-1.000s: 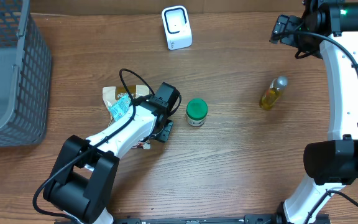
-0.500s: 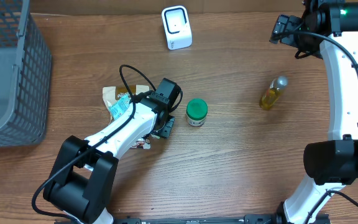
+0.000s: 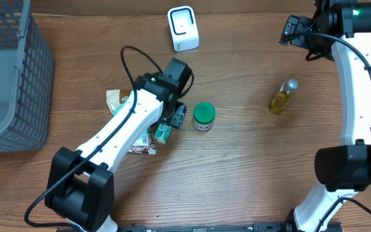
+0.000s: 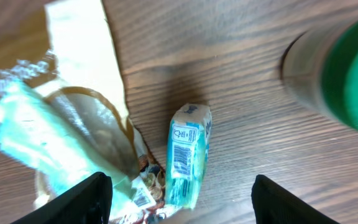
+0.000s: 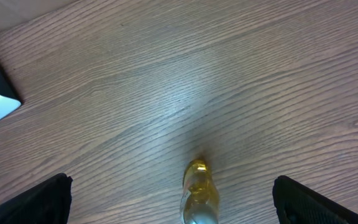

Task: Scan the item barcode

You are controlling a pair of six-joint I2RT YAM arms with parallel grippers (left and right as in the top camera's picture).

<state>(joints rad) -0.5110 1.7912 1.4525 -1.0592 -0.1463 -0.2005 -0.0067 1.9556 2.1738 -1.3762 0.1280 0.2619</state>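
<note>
My left gripper (image 4: 180, 198) hangs, jaws spread and empty, over the small teal packet (image 4: 194, 134), which lies barcode (image 4: 181, 160) up on the table (image 3: 237, 180), just beside the wrapper heap (image 4: 73, 130) and near the green-lidded jar (image 3: 203, 116); my right gripper (image 5: 171, 198), jaws spread too, holds nothing above the yellow bottle (image 5: 199, 193). The packet looks light, soft and slick (film wrap, I judge), so I would pinch gently across its long edges. I count one packet outside the heap, one jar, one bottle, one white scanner (image 3: 183, 28), one basket (image 3: 11, 77).
</note>
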